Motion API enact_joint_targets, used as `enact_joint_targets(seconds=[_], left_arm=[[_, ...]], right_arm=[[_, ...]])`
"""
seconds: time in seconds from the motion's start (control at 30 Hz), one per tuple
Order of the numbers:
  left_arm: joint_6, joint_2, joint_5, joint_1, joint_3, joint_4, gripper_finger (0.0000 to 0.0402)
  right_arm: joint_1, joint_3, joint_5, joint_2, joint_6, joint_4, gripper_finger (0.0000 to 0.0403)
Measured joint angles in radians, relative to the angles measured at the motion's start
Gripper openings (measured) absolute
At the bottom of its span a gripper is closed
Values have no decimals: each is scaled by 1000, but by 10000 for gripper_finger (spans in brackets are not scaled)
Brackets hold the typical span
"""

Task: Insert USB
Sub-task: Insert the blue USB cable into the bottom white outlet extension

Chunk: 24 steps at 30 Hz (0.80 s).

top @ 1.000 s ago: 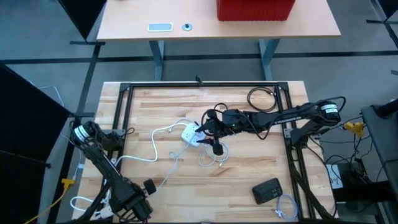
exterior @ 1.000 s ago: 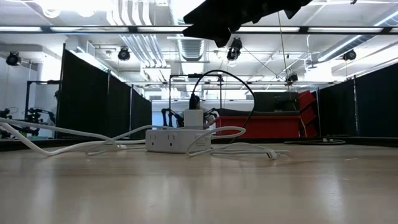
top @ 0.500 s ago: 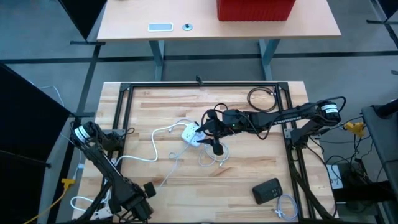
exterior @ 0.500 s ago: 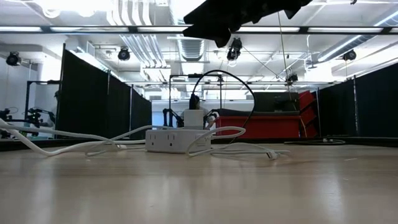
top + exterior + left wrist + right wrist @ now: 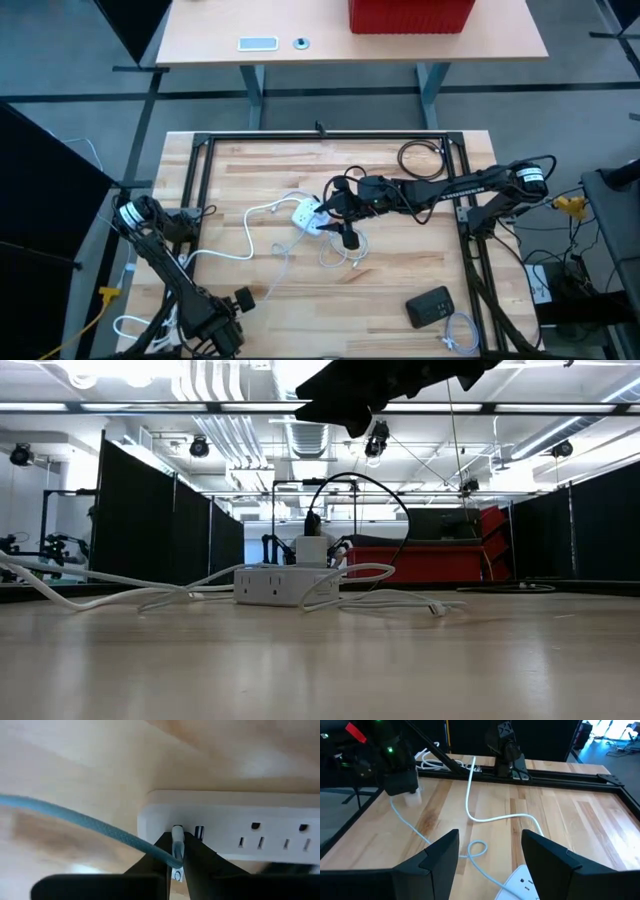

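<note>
The left gripper (image 5: pixel 177 851) is clamping the light USB plug (image 5: pixel 177 834) by its stiff shell (cable limp) near the table's left edge; the right gripper (image 5: pixel 487 865) is hovering mid-table, parted and empty.

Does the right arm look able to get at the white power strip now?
Likely yes: the right claw hangs open high above the power strip, nothing between them. The left claw, shut on a USB plug, is well clear.
</note>
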Motion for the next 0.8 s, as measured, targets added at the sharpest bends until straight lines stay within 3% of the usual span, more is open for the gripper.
enact_joint_targets(seconds=[0.2, 0.5, 0.8], left_arm=[[-4, 1, -154, 7, -5, 67, 21], [-15, -1, -149, 11, -19, 110, 21], [-243, -1, -138, 8, -19, 60, 35]], right_arm=[[0, 0, -1, 0, 3, 0, 199], [0, 0, 0, 0, 3, -2, 199], [0, 0, 0, 0, 0, -6, 199]])
